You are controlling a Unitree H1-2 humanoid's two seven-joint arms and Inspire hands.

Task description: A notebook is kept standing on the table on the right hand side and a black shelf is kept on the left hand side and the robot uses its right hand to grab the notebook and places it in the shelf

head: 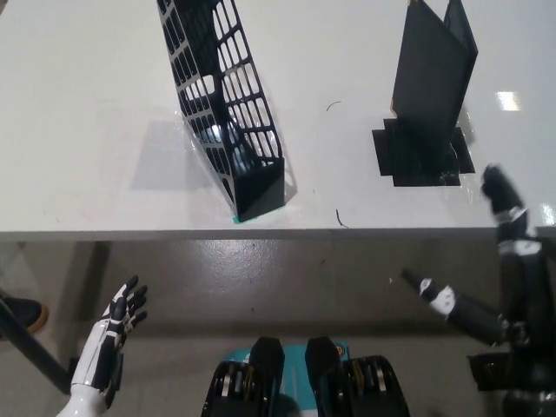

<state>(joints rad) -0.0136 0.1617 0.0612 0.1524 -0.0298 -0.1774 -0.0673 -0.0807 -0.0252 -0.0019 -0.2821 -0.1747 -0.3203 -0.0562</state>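
A black notebook (432, 82) stands upright on the white table (87, 104) at the right, on a patch of black tape. The black lattice shelf (228, 113) stands at the table's middle left, tilted, its open top facing up. My black right hand (508, 261) is at the lower right, just off the table's front edge, open with fingers spread, below and to the right of the notebook and not touching it. At the lower left my white left hand (113, 334) rests open below the table's edge.
The table's front edge (278, 233) runs across the middle of the picture, with grey floor below it. A dark shoe (22, 313) and a black leg or pole show at the far left on the floor.
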